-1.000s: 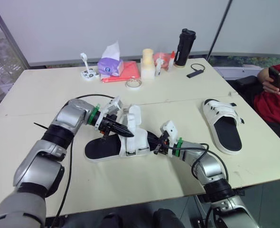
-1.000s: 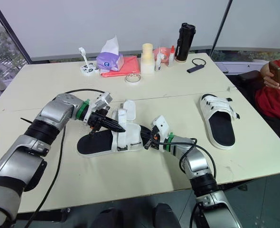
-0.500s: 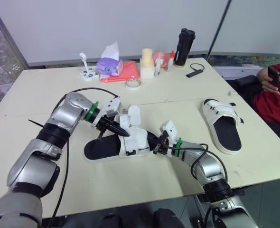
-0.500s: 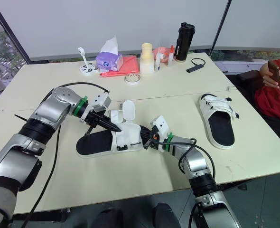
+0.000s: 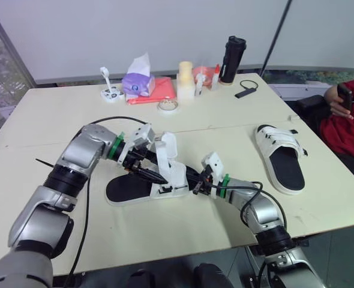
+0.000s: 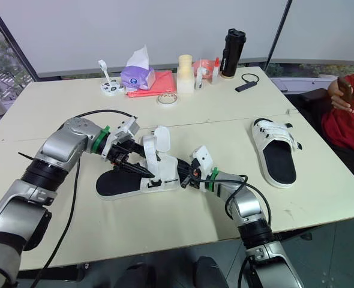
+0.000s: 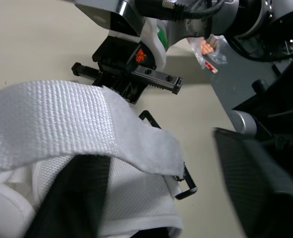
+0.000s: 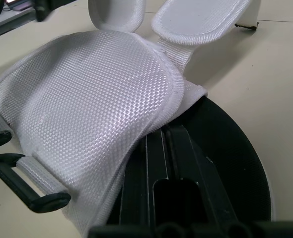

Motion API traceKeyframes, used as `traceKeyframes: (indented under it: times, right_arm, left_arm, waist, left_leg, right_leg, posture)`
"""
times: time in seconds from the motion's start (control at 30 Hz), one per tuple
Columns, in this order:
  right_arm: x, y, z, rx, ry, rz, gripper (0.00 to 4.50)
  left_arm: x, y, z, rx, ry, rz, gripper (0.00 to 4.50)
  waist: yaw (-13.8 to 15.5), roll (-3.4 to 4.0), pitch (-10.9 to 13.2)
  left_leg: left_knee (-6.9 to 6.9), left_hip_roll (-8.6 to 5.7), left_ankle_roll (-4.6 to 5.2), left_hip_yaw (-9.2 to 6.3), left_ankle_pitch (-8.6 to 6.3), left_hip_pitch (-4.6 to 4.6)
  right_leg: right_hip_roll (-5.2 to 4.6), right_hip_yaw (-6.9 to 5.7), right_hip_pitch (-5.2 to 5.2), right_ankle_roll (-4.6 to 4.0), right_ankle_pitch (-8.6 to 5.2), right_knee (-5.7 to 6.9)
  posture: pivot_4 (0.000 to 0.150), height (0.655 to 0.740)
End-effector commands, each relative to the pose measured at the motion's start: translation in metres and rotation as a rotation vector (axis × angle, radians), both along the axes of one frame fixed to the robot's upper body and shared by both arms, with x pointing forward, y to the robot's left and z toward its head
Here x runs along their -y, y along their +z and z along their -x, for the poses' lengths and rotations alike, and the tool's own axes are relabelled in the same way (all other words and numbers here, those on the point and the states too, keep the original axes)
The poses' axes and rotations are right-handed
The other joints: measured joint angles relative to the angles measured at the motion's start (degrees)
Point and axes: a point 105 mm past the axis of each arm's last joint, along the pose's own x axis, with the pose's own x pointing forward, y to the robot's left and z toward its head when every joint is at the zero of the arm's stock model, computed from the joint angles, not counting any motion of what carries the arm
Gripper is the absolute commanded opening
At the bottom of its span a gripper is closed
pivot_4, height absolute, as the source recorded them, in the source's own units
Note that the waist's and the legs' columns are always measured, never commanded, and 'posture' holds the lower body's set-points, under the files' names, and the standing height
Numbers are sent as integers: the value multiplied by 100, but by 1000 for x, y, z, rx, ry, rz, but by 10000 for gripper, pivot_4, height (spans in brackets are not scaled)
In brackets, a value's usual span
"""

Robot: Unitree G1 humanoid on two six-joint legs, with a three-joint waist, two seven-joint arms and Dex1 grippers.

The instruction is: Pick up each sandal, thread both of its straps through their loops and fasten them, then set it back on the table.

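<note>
**Robot's grippers meet at an unfastened sandal on the table**

The right gripper [image 5: 194,180] reaches into the front of the black-soled white sandal [image 5: 132,188]. Its fingers [image 8: 156,163] are closed together on the footbed beneath the mesh upper. From the other side, the left gripper [image 5: 150,174] has its fingers [image 7: 72,198] spread, one under a loose white strap [image 5: 168,150] that stands upright. The sandal rests on the table [image 5: 57,114]. A second sandal [image 5: 283,159], straps across its top, lies well to the right. Beyond stand a tape roll [image 5: 168,105], tissue pack [image 5: 140,81] and black flask [image 5: 233,59].
</note>
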Motion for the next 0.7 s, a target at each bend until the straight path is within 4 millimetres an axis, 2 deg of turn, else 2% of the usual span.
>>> traceKeyframes:
  times: [0.03,0.3,0.47,0.7]
  right_arm:
    - [2,-27,4,-94,-16,53,0]
    - [-1,-26,1,-90,-4,51,0]
    - [-2,-26,1,-91,-3,50,0]
    - [-2,-27,1,-92,-3,50,0]
  left_arm:
    - [-7,18,2,17,73,73,33577]
    - [-3,11,13,-22,176,145,33577]
    - [-2,0,16,-66,283,193,33577]
    - [1,-2,22,-124,353,267,33577]
  waist:
    - [7,0,0]
    - [1,-1,-1]
    - [0,-1,-1]
    - [4,-2,-2]
  left_leg:
    - [0,0,0,-1,0,-1]
    - [2,1,0,-1,0,10]
    - [3,1,0,-3,0,12]
    - [2,4,0,-5,0,16]
  right_leg:
    - [0,-1,0,0,0,0]
    - [-2,2,6,0,0,4]
    - [-3,4,7,0,1,6]
    - [-3,7,8,-1,1,7]
  posture:
    - [1500,7400]
    - [1500,7400]
    - [1500,7400]
    - [1500,7400]
